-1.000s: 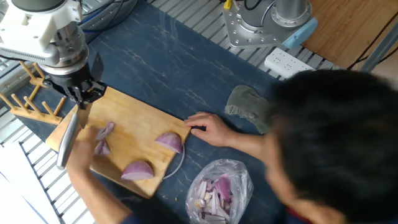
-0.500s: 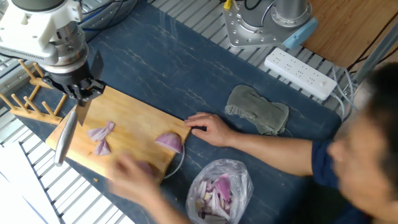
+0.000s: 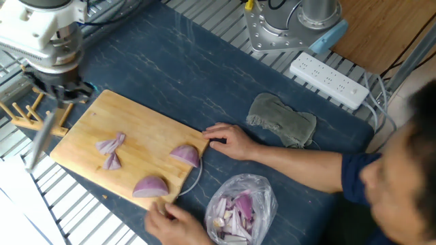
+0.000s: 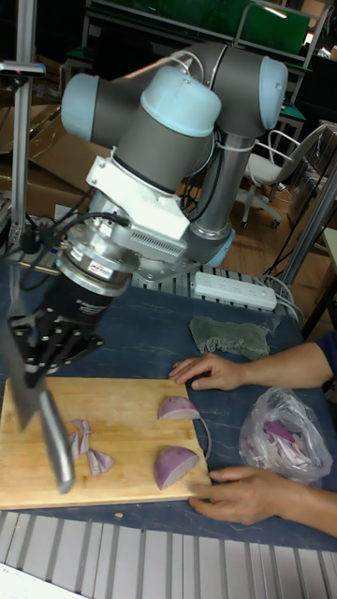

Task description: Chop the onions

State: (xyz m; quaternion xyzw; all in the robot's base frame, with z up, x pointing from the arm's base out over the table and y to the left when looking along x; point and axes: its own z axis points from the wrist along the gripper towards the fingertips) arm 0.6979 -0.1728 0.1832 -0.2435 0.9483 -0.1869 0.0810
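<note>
Two bare hands (image 3: 228, 141) steady your board (image 3: 143, 129); the hand (image 4: 42, 360) pinching the knife (image 4: 42, 412) could cut them chopping the onions (image 3: 150, 186).

onions (image 3: 150, 186) | two purple wedges, thin slivers left | lying on board

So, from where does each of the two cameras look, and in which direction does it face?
Fixed view: high above, facing down on the cutting board; shows the gripper with the knife, and the person's hands.
Tall fixed view: raised above the table's near edge, facing the arm's base across the board; shows the whole arm.
Both share the board, the onions, the plastic bag and the grey cloth.
</note>
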